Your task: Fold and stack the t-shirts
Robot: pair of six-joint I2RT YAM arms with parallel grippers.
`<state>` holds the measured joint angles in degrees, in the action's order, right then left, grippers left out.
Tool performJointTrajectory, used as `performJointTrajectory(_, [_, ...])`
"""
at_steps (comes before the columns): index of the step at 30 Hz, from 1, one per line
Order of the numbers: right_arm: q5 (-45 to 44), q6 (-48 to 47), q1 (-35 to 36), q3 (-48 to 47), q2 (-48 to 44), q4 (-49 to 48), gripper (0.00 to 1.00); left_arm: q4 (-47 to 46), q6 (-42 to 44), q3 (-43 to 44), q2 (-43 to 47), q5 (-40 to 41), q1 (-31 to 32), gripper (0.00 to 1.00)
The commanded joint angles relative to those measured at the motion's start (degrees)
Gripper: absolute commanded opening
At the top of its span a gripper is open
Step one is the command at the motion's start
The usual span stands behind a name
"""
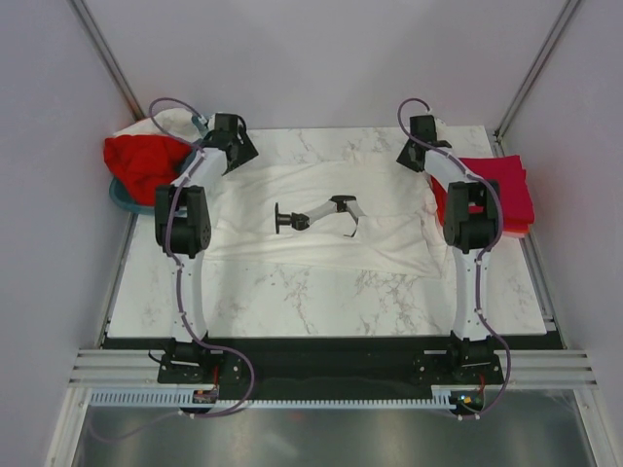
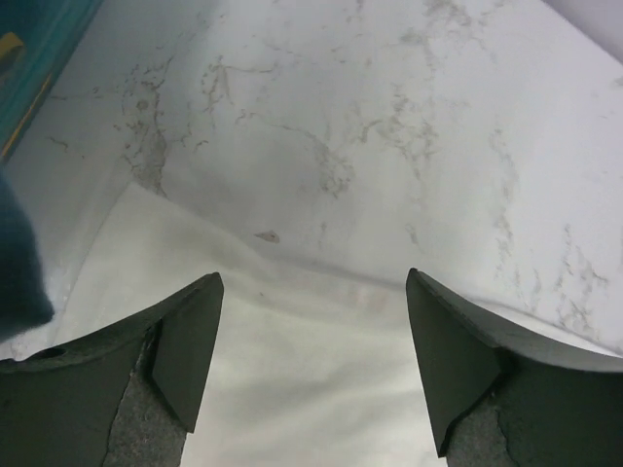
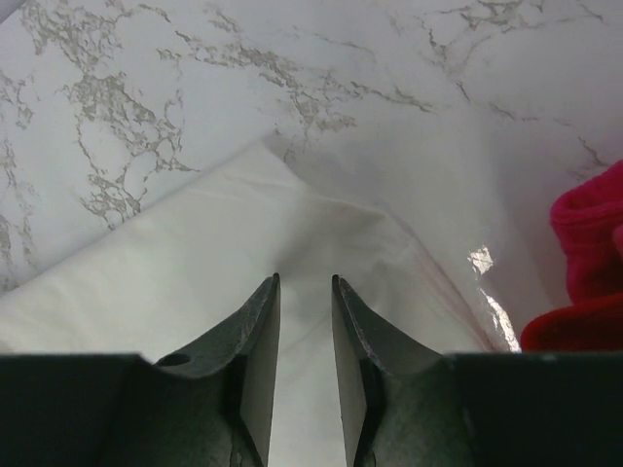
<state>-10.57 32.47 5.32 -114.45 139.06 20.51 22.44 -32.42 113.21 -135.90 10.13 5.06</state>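
Note:
A large white t-shirt (image 1: 321, 238) lies spread flat on the marble table. My left gripper (image 1: 232, 138) is open over its far left corner; in the left wrist view the gripper (image 2: 313, 284) has its jaws wide apart above the white t-shirt's edge (image 2: 292, 370). My right gripper (image 1: 421, 146) is at the far right corner; in the right wrist view the gripper (image 3: 305, 280) has its jaws nearly together, with a fold of the white cloth (image 3: 195, 263) between them. A folded crimson-pink t-shirt stack (image 1: 501, 190) lies to the right and shows in the right wrist view (image 3: 589, 263).
A teal basket (image 1: 122, 197) at the far left holds a bright red shirt (image 1: 146, 161) and white cloth (image 1: 170, 122); its wall shows in the left wrist view (image 2: 39, 49). A small black-and-white shape (image 1: 316, 214) sits on the middle of the shirt. Grey walls enclose the table.

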Motion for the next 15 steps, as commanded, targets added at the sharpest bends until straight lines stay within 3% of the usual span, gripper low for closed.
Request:
performJointTrajectory(1, [0.2, -2.4, 0.6, -0.2, -8.3, 0.7, 0.38, -1.9, 5.7, -0.1, 11.6, 3.8, 2.0, 0.84])
performJointTrajectory(5, [-0.4, -3.8, 2.0, 3.3, -13.4, 0.4, 0.46, -2.0, 5.8, -4.6, 18.7, 2.0, 2.1, 0.85])
performJointTrajectory(9, [-1.5, -4.2, 5.6, 12.1, -21.1, -1.2, 0.47, -2.1, 6.0, -15.3, 27.2, 1.0, 2.3, 0.82])
performJointTrajectory(15, [-1.4, -2.2, 12.1, 36.8, -36.0, -8.8, 0.45, -4.2, 5.4, -33.4, 38.8, 0.5, 2.3, 0.77])
